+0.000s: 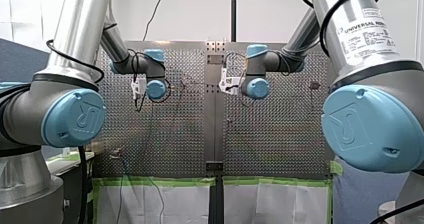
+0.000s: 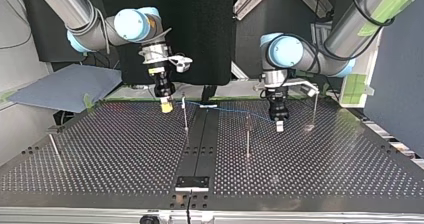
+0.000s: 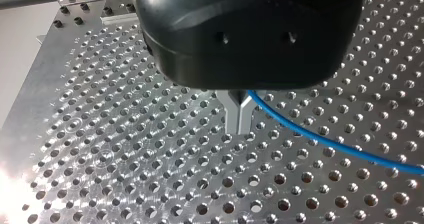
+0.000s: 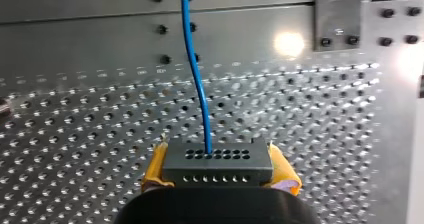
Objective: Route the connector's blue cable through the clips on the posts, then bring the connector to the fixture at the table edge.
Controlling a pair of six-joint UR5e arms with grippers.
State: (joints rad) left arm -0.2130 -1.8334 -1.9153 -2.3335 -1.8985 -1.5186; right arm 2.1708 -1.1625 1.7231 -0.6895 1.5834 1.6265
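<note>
My right gripper (image 2: 166,106) holds the connector (image 4: 217,161) tight between its yellow pads. The connector is a small black block with rows of little holes. It hangs just above the table (image 2: 125,149), at the far side in the top view, left of the middle strip.

The blue cable (image 3: 325,141) comes out of one hole in the connector. In the top view it goes to the right from there. It passes the top of a thin post (image 2: 185,115) that stands just beside my right gripper. Then it crosses the dark middle strip and runs on to my left gripper (image 3: 240,118).

The metal fingers of my left gripper are pressed together low over the table. The cable comes out at their side, so they seem to pinch it. I cannot see the exact spot where they hold it.

Another post (image 2: 247,139) stands nearer the camera in the top view, between the two grippers. The cable runs behind its top and looks apart from it.

The fixture (image 2: 191,182) sits at the near edge of the table in the top view, in the middle. It is well apart from the connector.
</note>
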